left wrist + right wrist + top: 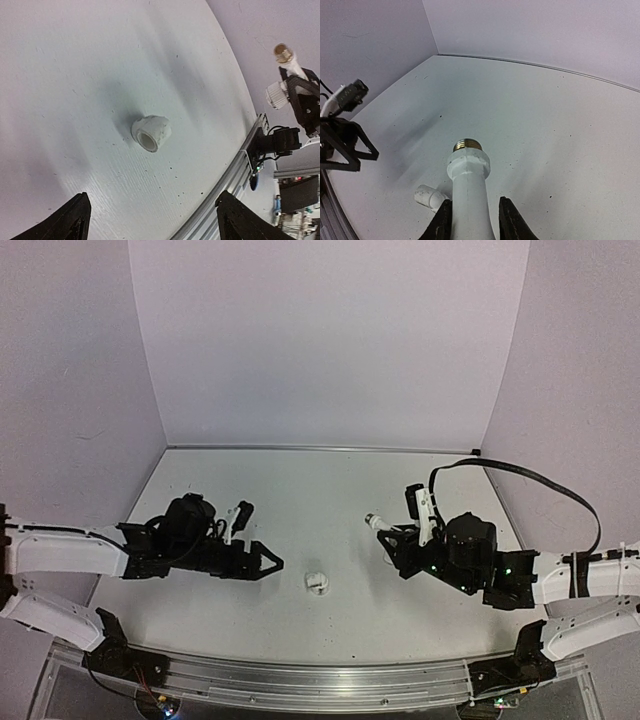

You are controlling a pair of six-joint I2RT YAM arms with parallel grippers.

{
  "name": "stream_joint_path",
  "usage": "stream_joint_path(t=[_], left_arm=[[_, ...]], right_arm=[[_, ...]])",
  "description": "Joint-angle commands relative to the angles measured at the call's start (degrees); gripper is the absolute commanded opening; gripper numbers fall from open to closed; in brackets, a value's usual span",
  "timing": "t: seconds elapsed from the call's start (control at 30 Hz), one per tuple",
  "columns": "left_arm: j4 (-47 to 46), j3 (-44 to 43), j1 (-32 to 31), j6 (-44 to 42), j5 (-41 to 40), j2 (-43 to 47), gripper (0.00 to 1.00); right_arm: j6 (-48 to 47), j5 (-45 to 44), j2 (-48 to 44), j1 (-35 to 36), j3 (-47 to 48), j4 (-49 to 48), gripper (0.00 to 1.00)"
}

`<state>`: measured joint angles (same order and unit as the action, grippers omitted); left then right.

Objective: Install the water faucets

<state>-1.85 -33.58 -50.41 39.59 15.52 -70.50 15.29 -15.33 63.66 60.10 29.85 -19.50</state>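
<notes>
Left hand (152,218), spread wide, faces the elbow fitting (151,133) lying loose just ahead and could knock it rolling, away from the tap (468,185) pinched in the right hand (472,220).

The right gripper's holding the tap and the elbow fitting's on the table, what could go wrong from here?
1. The elbow fitting lies loose on the table ahead of the open left gripper; being rounded, it may roll or skid when grasped.
2. The right gripper holds the tap by its white stem, so the threaded end could tilt and miss the fitting's opening.
</notes>
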Motion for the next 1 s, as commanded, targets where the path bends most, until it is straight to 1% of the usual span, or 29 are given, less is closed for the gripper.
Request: stream_joint_path(t=[0.0, 0.07, 0.13, 0.23, 0.33, 0.47, 0.53, 0.73, 0.9, 0.97], left_arm=[[13.72, -5.89, 0.25, -15.09, -11.06, 10.37, 0.91], [13.84, -8.18, 0.23, -20.35, -11.09, 11.82, 0.91], [13.59, -10.48, 0.23, -25.83, -10.01, 11.13, 0.90], [12.11, -13.66, 0.23, -32.65, -5.23, 6.93, 0.89], [13.48, -18.25, 0.24, -36.98, 0.14, 0.18, 0.87], [17.21, -25.65, 0.14, -39.14, 6.94, -11.77, 0.87], [18.51, -28.89, -0.34, -39.96, 9.09, -17.54, 0.87], [20.97, -34.32, -2.17, -43.67, 7.09, -28.64, 0.86], [22.12, -37.76, -3.90, -44.24, 5.44, -34.70, 0.86], [22.82, -39.47, -4.78, -44.25, 4.08, -37.27, 0.83]], right_arm=[[-0.32, -1.06, -1.02, 0.20, 1.88, -1.01, 0.00], [-0.61, -1.46, -1.39, 0.22, 2.07, -0.50, 0.00], [-0.81, -1.64, -1.90, 0.22, 2.24, -0.03, 0.00], [-0.94, -1.64, -2.88, 0.24, 2.68, 1.02, 0.00], [-0.83, -1.65, -4.02, 0.23, 2.64, 1.98, 0.00], [-0.89, -2.24, -5.70, 0.21, 2.77, 3.75, 0.00], [-1.09, -2.63, -6.83, 0.23, 2.58, 4.31, 0.00], [-1.90, -3.61, -9.41, 0.20, 2.58, 5.71, 0.00], [-1.85, -3.87, -9.59, 0.27, 2.45, 5.96, 0.00], [-1.73, -3.89, -9.23, 0.20, 2.46, 5.98, 0.00]])
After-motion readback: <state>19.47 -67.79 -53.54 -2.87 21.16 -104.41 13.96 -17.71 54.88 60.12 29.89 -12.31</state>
